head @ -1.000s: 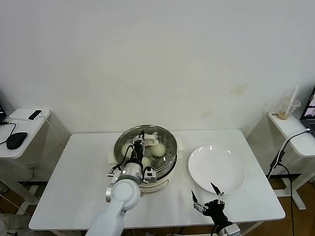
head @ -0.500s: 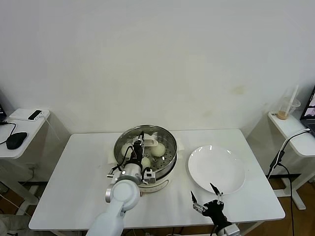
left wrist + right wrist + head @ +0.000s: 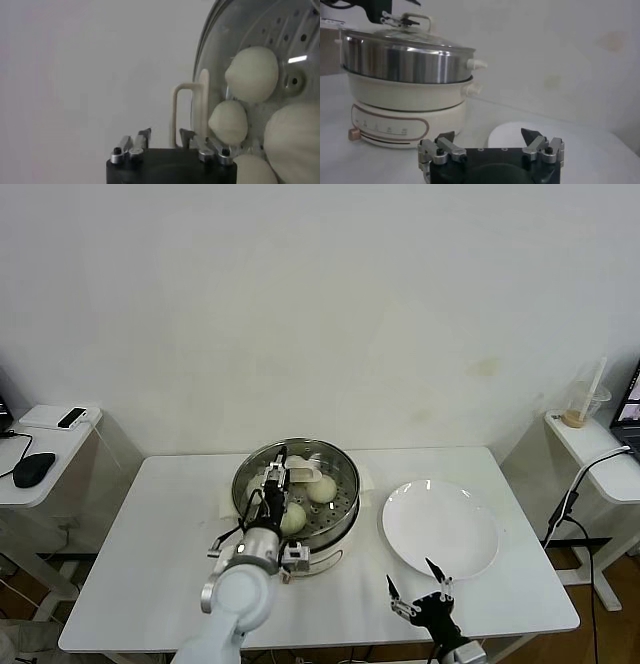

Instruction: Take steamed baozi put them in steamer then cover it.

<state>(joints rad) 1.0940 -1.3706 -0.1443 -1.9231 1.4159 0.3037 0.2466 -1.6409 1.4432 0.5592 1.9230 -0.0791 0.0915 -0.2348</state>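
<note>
Since the earlier frame the left tool [image 3: 274,480] has let go of the cover's handle [image 3: 189,114]: its fingers [image 3: 141,138], then pressed on the bar, now stand spread with the bar between them and apart from both, and the left wrist has drawn a little nearer to the robot over the steamer's near rim.

From the head camera the steamer [image 3: 336,506] sits mid-desk on its white base, the cover [image 3: 322,452] lying on top with its handle partly hidden by the left tool. Through the glass at least two baozi [image 3: 321,488] show there. The left wrist camera gives what the head view hides: four baozi [image 3: 251,74] on the perforated tray under the glass, and the cream bar standing clear of both finger pads. The right wrist camera, low over the desk [image 3: 385,160], shows the steamer from the side, its steel wall [image 3: 405,64] above the cream base with a dial strip, the lid seated flat on the rim, and the left tool hovering at the handle.

The left arm reaches forward from the near edge, wrist above the steamer. The right tool [image 3: 419,590] hangs at the near edge of the desk, just near of the white plate [image 3: 440,527], fingers spread and holding nothing.
</note>
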